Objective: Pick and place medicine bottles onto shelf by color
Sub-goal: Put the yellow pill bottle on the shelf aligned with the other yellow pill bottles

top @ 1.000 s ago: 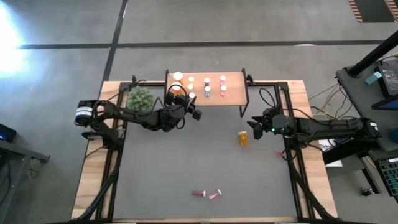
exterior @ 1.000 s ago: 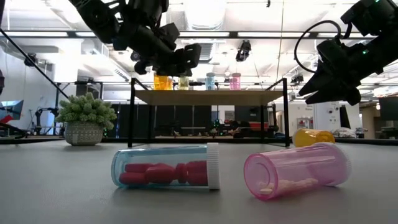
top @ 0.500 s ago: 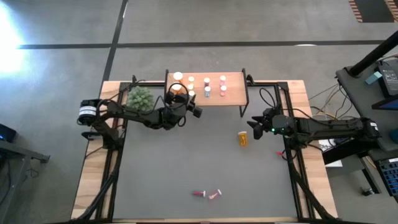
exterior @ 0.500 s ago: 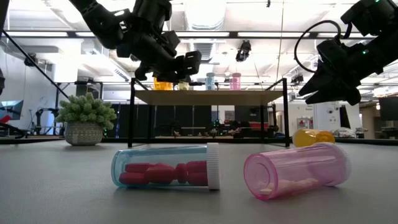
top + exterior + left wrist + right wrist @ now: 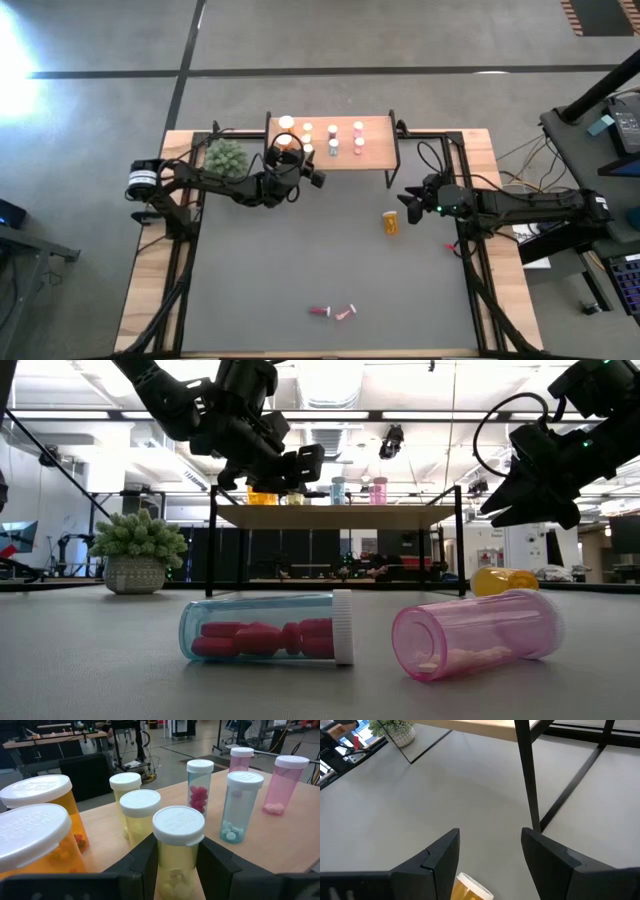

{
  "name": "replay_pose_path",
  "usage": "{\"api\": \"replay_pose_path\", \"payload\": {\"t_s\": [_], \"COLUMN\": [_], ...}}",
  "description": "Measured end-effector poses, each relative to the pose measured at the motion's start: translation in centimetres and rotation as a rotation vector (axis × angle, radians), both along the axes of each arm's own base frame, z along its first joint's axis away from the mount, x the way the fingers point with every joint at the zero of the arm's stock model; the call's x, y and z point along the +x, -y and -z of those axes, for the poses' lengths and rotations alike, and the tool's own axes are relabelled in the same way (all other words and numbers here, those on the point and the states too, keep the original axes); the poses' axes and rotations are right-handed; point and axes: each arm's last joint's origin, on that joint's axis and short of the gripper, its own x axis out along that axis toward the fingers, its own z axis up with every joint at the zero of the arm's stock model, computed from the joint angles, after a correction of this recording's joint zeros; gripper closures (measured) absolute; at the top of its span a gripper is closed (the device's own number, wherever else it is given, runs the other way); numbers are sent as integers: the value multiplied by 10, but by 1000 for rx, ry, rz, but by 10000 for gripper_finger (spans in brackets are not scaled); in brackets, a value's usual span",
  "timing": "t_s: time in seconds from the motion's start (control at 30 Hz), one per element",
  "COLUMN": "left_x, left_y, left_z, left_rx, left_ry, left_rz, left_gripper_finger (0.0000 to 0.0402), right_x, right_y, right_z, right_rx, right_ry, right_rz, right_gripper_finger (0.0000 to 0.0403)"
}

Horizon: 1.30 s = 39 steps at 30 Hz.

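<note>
Here, on the grey table (image 5: 300,260), the light-wood shelf (image 5: 378,125) carries upright bottles in colour rows. The left end effector (image 5: 175,865) hangs over its front left edge, clamped on a yellowish bottle (image 5: 178,847), upright, just before two other yellow ones. The right end effector (image 5: 490,855) hovers, fingers apart and empty, beside an orange bottle (image 5: 390,222) lying on its side on the table; the right arm is nearer it. Two bottles (image 5: 333,313) lie near the front edge. Cap lettering is unreadable.
</note>
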Motion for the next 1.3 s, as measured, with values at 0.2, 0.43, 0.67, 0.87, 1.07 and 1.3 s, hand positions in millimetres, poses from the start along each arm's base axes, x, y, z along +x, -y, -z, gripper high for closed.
{"api": "replay_pose_path", "payload": {"t_s": [0.2, 0.43, 0.67, 0.87, 1.07, 1.3], "left_x": [0, 0, -1, -1, -1, -1], "left_y": [0, 0, 0, 0, 2, 8], "left_z": [1, 1, 7, 6, 4, 3], "left_rx": [-1, -2, -13, -10, -7, 11], "left_ry": [-4, -11, -42, -31, -22, -26], "left_rz": [0, 0, 6, 4, 4, -23], "left_gripper_finger": [301, 298, 263, 255, 255, 255], "right_x": [0, 0, 0, 0, 0, 0], "right_y": [0, 0, 0, 0, 0, 0], "right_z": [0, 0, 0, 0, 0, 0], "right_rx": [0, 0, 0, 0, 0, 0], "right_ry": [0, 0, 0, 0, 0, 0], "right_rz": [0, 0, 0, 0, 0, 0], "right_gripper_finger": [200, 199, 199, 200, 199, 200]}}
